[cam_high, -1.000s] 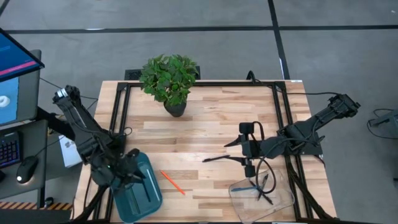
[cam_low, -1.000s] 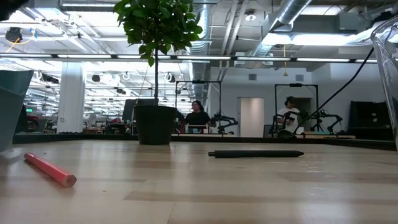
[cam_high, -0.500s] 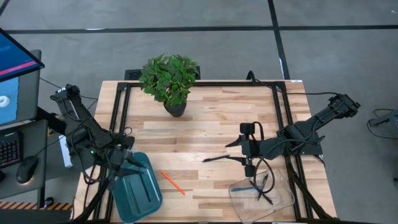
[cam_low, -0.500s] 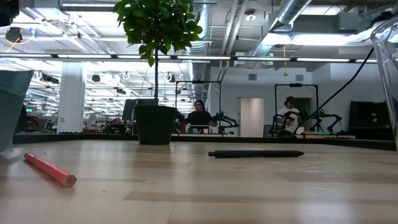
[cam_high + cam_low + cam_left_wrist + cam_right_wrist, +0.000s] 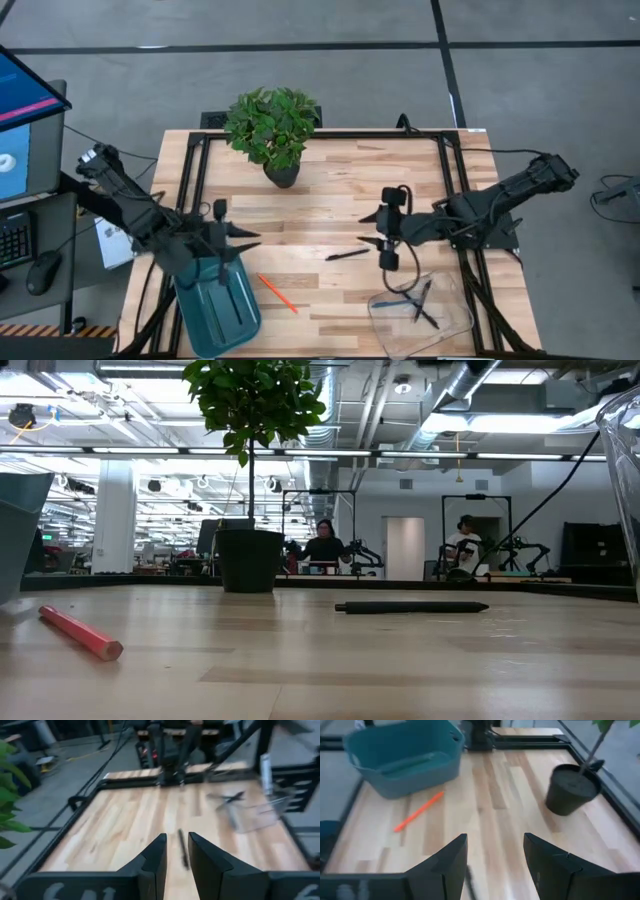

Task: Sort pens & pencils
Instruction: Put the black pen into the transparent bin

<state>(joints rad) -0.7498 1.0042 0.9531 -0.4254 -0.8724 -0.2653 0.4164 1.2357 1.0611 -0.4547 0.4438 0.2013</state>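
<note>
Wooden surface (image 5: 330,210), one black pen (image 5: 347,255) just below right jaws (image 5: 366,229) spread wide, one orange pencil (image 5: 277,293) beside left jaws (image 5: 240,243) narrowly parted over teal tray (image 5: 220,315), several pens in clear tray (image 5: 420,310).

Even bright overhead light w/ soft, short shadows. Low view: ceiling lights (image 5: 480,422) glare, orange pencil (image 5: 80,633) up close slightly soft. Both wrist views motion-blurred; clear tray (image 5: 250,810) smeared, teal tray (image 5: 405,757) and plant pot (image 5: 570,790) soft at edges.
</note>
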